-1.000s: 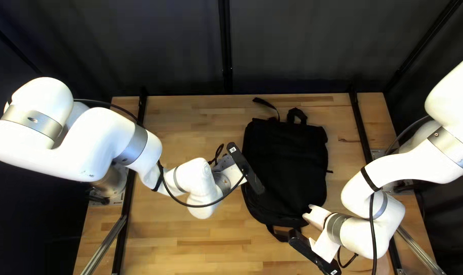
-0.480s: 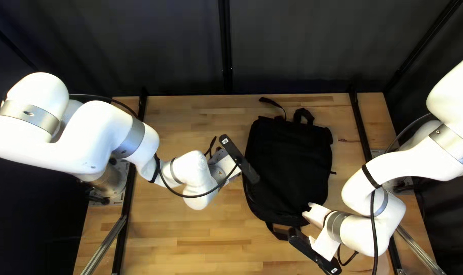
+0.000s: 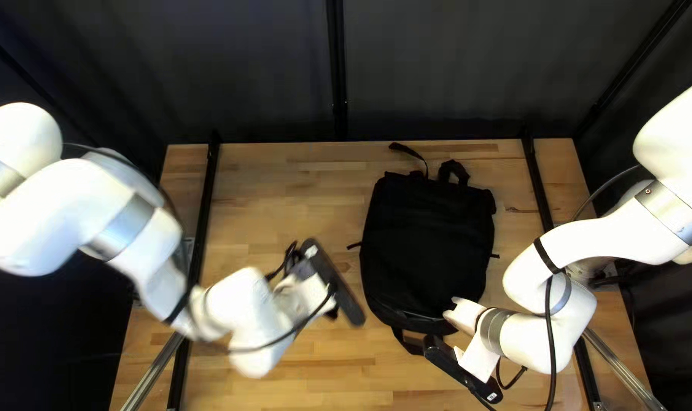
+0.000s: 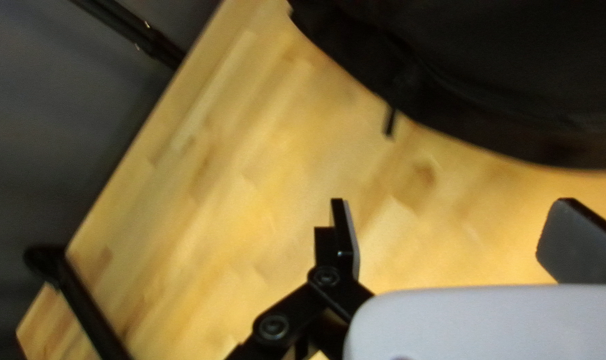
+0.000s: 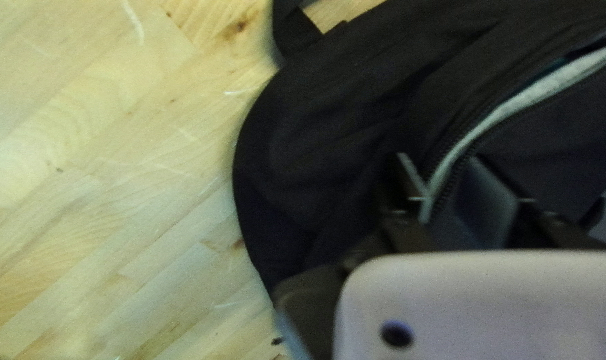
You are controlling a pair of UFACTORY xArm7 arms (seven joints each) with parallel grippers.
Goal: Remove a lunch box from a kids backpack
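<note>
Lunch box out of sight; right gripper nearer the open backpack

Lunch box: not visible. Presumed inside the black backpack [image 3: 429, 243]; its position and long axis there cannot be told. A dull teal sliver [image 5: 551, 67] shows within the opening; whether it belongs to the box cannot be confirmed.

Backpack: lying flat on the wooden table [image 3: 308, 183], long axis running from the table's far side toward its near side, a loop handle [image 3: 457, 170] at its far end. The pale-edged zip opening [image 5: 506, 112] extends ahead from the right gripper [image 5: 438, 160].

Right gripper: at the backpack's near end, toward its right side, and the closer of the two. Fingers partly open, with the zip line between them; no grip on cloth can be confirmed.

Left gripper [image 4: 453, 200]: apart from the backpack, to its left in the top left view. Fingers wide open, nothing held.

Assessment: access stage; no removal evident. The coming move likely depends on spreading the opening along its length. Soft cloth may shift or fold across the gap.
</note>
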